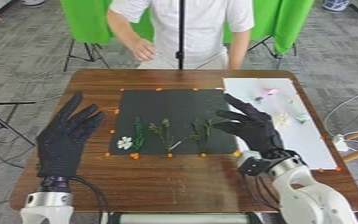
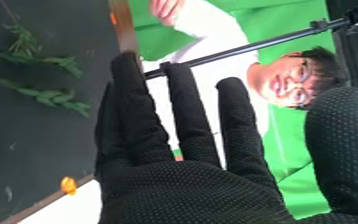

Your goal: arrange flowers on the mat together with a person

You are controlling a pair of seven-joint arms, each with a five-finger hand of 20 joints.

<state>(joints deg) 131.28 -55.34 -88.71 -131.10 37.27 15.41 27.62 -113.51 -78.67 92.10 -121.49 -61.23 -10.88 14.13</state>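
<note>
The right robot hand (image 1: 251, 131) is released and empty; next, probably pinch the pink flower (image 1: 270, 91) lightly (it could bruise), then lower it flat onto the mat (image 1: 158, 104).

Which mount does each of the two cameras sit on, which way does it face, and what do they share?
Head view: on the robot's head, looking forward and down at the brown table; the robot's left hand and right hand show.
Right wrist view: on the right arm's wrist, looking out past that gloved hand over the dark mat towards the green backdrop.
Shared: the right hand, the mat, green sprigs, part of the white sheet and the backdrop.
</note>
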